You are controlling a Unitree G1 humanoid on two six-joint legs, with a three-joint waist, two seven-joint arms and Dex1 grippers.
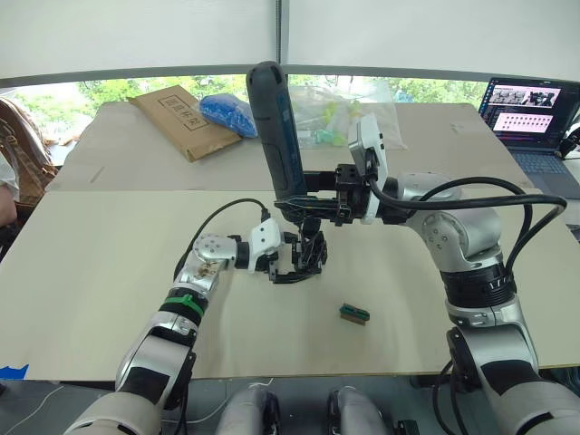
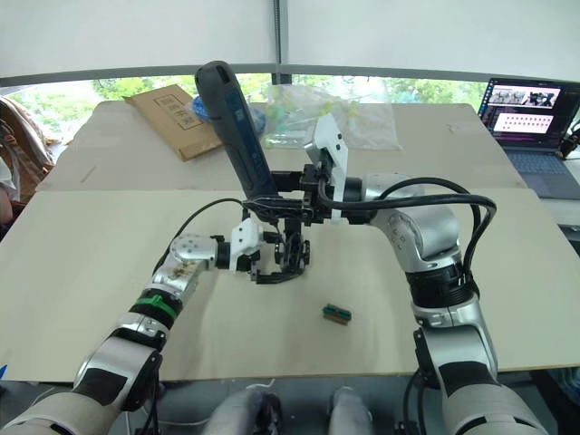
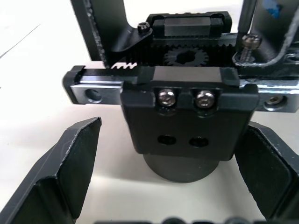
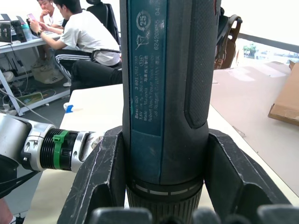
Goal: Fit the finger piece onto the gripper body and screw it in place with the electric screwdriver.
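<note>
navy electric screwdriver (image 1: 277, 127), clamped upright in the right pincer (image 1: 313, 192), must stay plumb over the gripper body (image 3: 187, 121) mid-surface, which the left pincer (image 1: 292, 265) brackets without visibly pinching.

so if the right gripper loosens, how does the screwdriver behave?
Probably tips: the screwdriver stands near upright, gripped low, with most of its body above the right gripper. Its round barrel would likely roll on the table. It looks rigid, and the wrist view shows a recessed panel on the barrel, which might aid grip.
</note>
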